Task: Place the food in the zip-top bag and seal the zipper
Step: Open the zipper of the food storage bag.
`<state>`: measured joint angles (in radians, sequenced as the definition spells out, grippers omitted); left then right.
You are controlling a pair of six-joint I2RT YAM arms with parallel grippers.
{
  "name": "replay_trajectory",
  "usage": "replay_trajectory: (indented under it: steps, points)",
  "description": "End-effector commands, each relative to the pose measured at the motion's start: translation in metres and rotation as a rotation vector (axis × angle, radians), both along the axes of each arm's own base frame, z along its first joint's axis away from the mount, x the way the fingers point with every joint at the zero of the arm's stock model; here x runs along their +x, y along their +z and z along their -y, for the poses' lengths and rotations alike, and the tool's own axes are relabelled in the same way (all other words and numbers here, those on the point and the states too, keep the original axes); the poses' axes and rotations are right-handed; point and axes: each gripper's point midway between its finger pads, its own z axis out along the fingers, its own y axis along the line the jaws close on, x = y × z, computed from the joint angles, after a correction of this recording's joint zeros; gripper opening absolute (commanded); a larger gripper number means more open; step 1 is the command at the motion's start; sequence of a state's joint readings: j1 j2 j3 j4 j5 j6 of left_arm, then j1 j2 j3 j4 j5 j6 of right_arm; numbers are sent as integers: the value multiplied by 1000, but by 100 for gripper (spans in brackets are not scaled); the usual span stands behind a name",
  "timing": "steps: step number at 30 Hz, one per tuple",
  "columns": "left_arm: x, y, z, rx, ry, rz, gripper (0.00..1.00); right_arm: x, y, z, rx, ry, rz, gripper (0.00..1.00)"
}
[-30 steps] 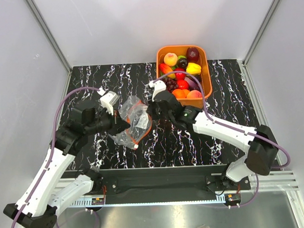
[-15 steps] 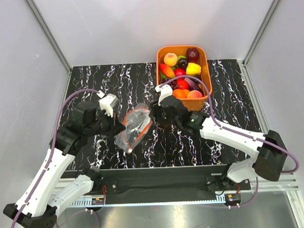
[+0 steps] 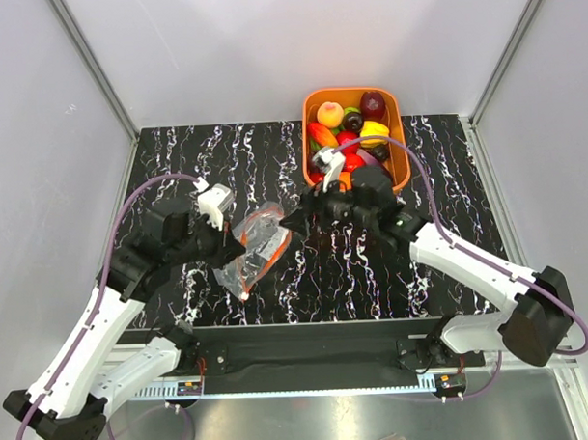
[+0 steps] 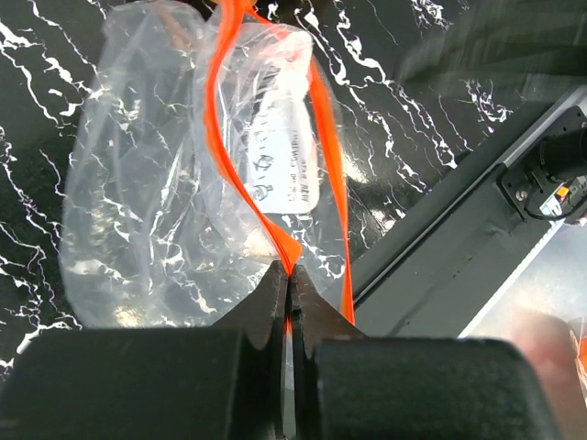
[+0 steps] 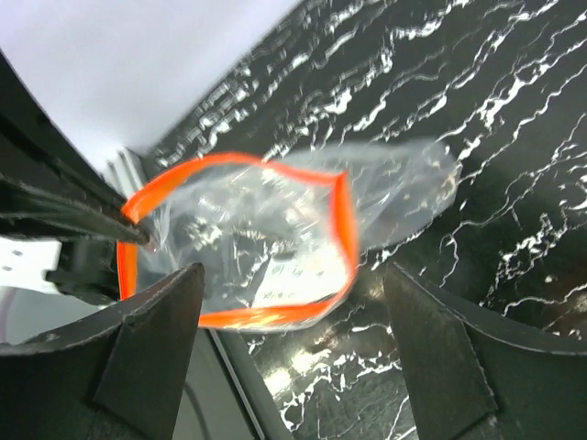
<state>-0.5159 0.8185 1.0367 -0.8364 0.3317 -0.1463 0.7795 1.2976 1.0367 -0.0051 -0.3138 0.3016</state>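
The clear zip-top bag hangs left of centre over the black marble table, its mouth held open as an orange loop. My left gripper is shut on the orange zipper strip at the rim. My right gripper stands open just right of the bag with nothing between its fingers, and it faces the mouth. No food shows inside the bag. The food lies piled in the orange basket.
The orange basket sits at the back right, right behind my right wrist. White walls with metal posts close in the table on three sides. A metal rail runs along the near edge.
My right gripper has opened, let go of the bag's rim and risen a little. The bag has slumped toward my left gripper, which still grips it.
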Motion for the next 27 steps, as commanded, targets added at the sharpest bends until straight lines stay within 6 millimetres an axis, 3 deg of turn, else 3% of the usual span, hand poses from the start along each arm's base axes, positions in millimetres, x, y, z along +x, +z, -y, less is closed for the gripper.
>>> replay_trajectory:
  steps: [1,9,16,22,25,27]
  points:
    - [-1,9,1,-16,-18,56,0,-6,38,5,135,120,12,87]
    - [-8,10,6,-28,-54,59,0,1,36,-9,132,214,-36,95]
    - [-16,24,6,-52,-82,95,0,-3,24,-21,145,334,-111,88]
    - [-24,30,8,-72,-120,103,0,-11,18,-28,195,424,-135,90]
    - [-26,32,10,-77,-133,105,0,-21,27,-30,236,502,-107,84]
    - [-27,34,11,-82,-137,110,0,-28,29,-30,250,554,-123,70]
